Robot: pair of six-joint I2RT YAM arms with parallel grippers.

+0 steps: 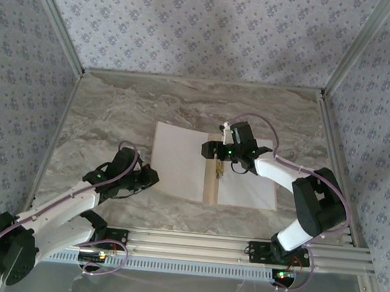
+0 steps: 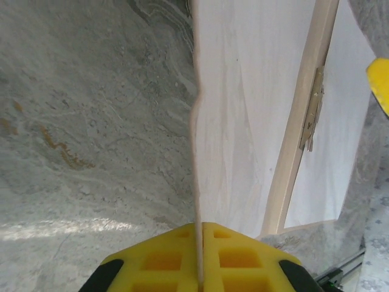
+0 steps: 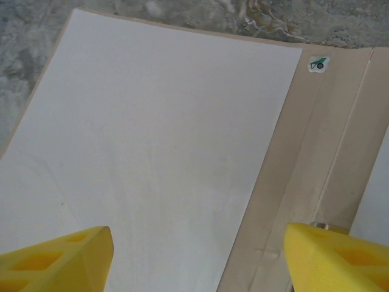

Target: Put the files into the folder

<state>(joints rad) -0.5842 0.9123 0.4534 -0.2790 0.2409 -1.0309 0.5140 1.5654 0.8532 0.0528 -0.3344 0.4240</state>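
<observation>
On the grey marble table [image 1: 115,111], between the two arms, the tan folder [image 1: 210,189] lies open. No files are inside it yet: its own white lining [image 1: 179,162] covers the left leaf and the same lining [image 1: 249,189] covers the right leaf, each leaving only a thin brown border. The left gripper [image 2: 199,230] has its yellow jaws pressed together on the outer edge of the left leaf, close to the near corner. In the wrist view this edge runs thin and a little wavy away from the pads, so I think the leaf is raised slightly from the table at that place. I cannot tell if the lining edge is pinched together with the cardboard. A grip on the outer edge makes sense to me, because from there the leaf can be swung over the spine [image 3: 316,152] to close the folder. The right gripper [image 3: 197,234] hangs above the middle with jaws wide apart and nothing between them, one finger over the left lining and the other beside the metal fastener [image 2: 313,109]. I judge it is placed there to be ready if the folder moves. The risk is that the folder slides when its left leaf tilts.
</observation>
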